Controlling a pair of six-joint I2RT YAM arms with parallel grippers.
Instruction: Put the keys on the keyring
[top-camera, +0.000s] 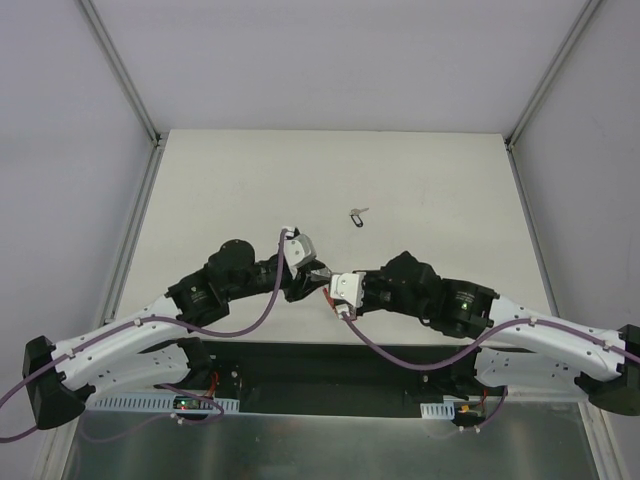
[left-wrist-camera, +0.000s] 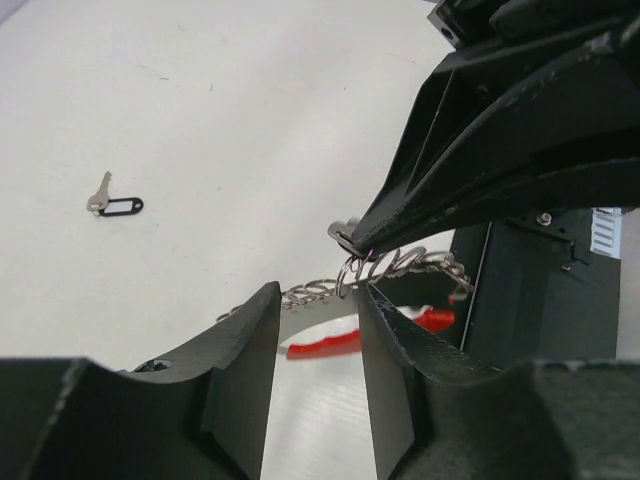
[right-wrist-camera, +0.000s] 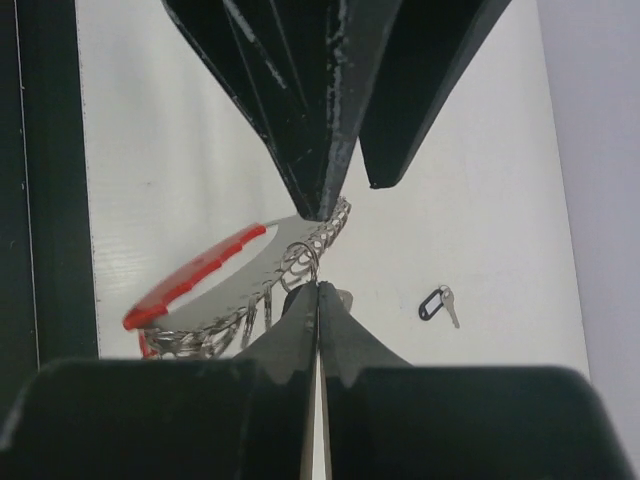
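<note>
The keyring (left-wrist-camera: 325, 346) hangs high above the table between both arms, its red arc low and its beaded metal side (left-wrist-camera: 300, 295) crossing my left fingertips. My left gripper (left-wrist-camera: 318, 300) is open and holds nothing. My right gripper (right-wrist-camera: 318, 288) is shut on a key (left-wrist-camera: 343, 234), whose small split ring (left-wrist-camera: 352, 272) loops the beaded side. In the right wrist view the keyring (right-wrist-camera: 190, 278) sits left of the shut tips, touching one left finger (right-wrist-camera: 318, 205). From above, both grippers (top-camera: 312, 270) (top-camera: 333, 283) meet tip to tip. Another key (top-camera: 358, 215) with a black tag lies apart on the table.
The loose key also shows on the white table (left-wrist-camera: 200, 120) in the left wrist view (left-wrist-camera: 115, 204) and the right wrist view (right-wrist-camera: 437, 304). The arms' black base rail (top-camera: 320, 365) runs along the near edge. Metal frame posts (top-camera: 150, 130) border the table.
</note>
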